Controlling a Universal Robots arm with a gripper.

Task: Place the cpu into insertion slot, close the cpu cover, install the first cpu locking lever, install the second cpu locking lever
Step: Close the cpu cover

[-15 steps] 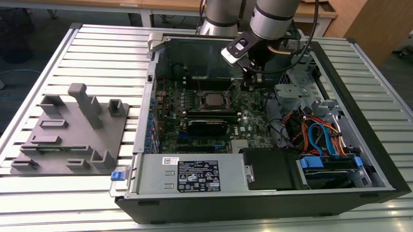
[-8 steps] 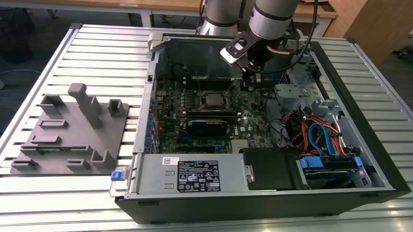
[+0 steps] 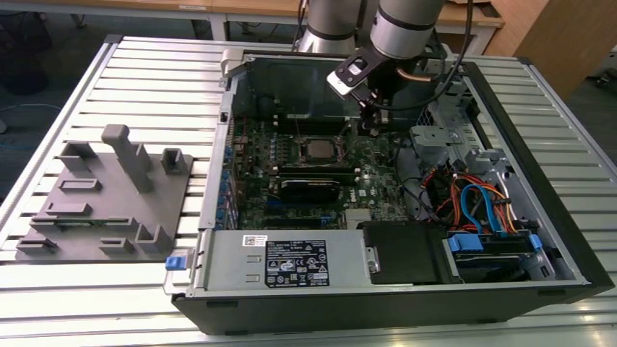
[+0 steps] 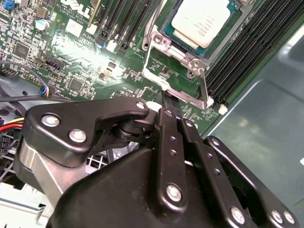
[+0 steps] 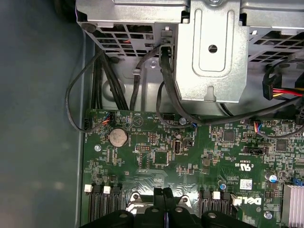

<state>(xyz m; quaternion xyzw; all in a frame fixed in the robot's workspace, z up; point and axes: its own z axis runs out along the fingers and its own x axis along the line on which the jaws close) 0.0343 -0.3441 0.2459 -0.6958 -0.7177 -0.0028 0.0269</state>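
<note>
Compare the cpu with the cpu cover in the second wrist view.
The cpu is a solid, pale plate; the cpu cover is a thin open frame. The cpu sits inside the window, while the cpu cover rings it. Both are square and silvery metal.

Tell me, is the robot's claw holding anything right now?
Nothing. The gripper is shut and empty, its tip beside the cpu cover; the cpu shows through that cover's window.

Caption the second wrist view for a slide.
Shut gripper poised at the edge of the cpu cover, which lies around the seated cpu.
</note>
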